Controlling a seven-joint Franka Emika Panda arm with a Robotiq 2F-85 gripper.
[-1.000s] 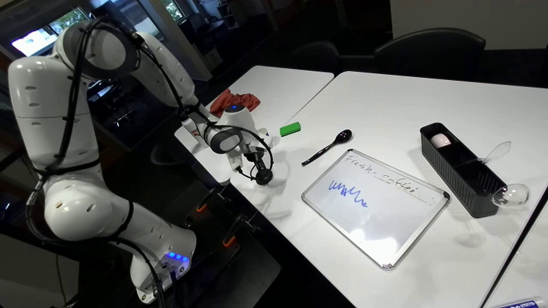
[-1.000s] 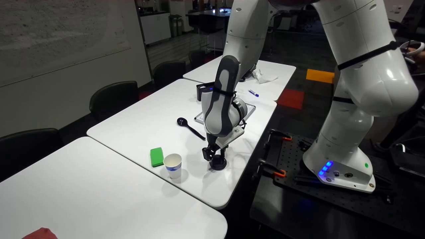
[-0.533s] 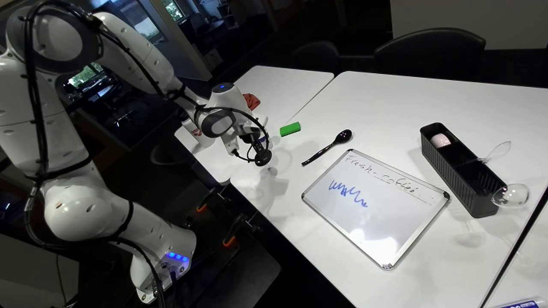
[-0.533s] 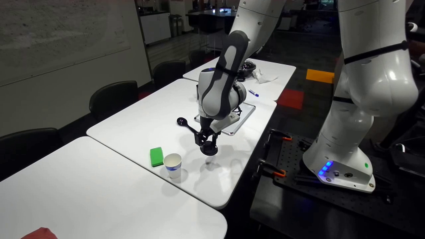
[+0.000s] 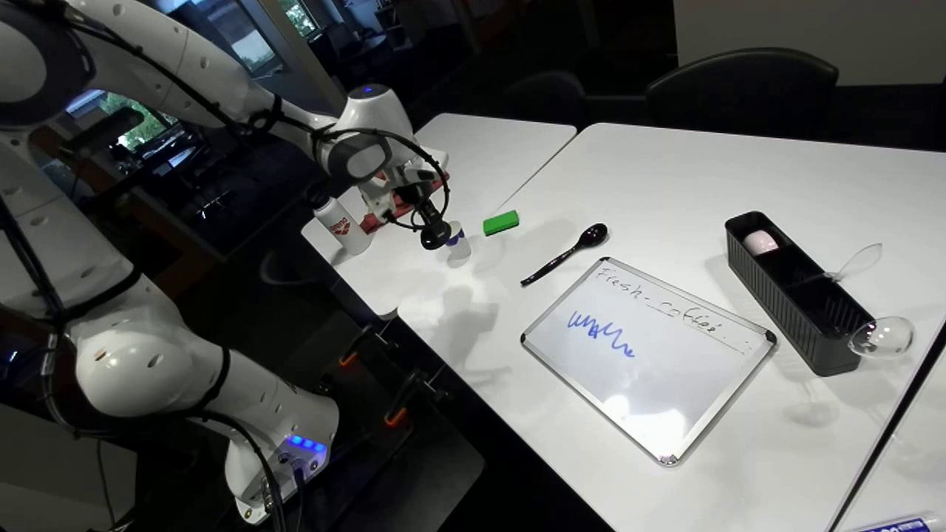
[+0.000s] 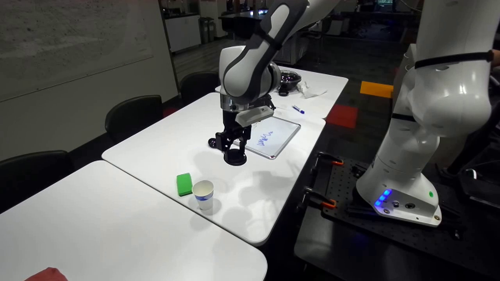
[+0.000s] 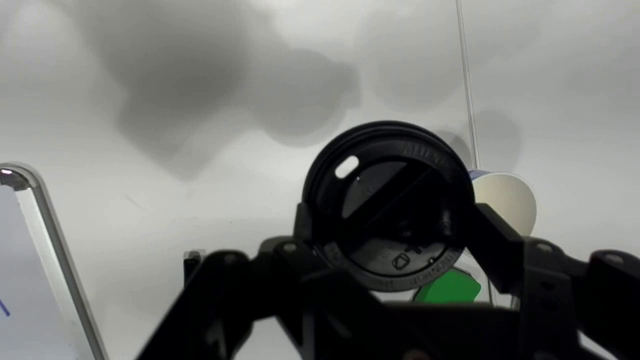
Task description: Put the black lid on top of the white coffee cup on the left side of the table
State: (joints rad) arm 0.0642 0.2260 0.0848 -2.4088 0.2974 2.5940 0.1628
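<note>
Clasping the black lid (image 6: 235, 158) by opposite sides of its rim, the gripper (image 7: 391, 212) hangs above the white table (image 6: 164, 156), up and to one side of the white coffee cup (image 6: 203, 197), which stands near a panel seam (image 7: 468, 84). The two fingers (image 7: 498, 245) meet the lid at its edge, apparently so that its underside is free to fit over the cup's mouth; the lettered top shows in the wrist view. The cup sits upright and uncovered near a green block (image 6: 184, 184) — well placed, it seems, to be capped. With the lid raised but not yet over the cup, the likely next move is a sideways shift, then a level lowering.

The lid is a round, stepped disc, probably molded plastic, with raised lettering only partly legible and what looks like an oblong sip hole. The tapered cup, blue-banded and pale inside, appears to be thin paper — light enough, perhaps, to tip or buckle under an off-center push. A glossy black spoon (image 5: 567, 254) and a metal-framed whiteboard (image 5: 647, 355) lie farther along the smooth table.
</note>
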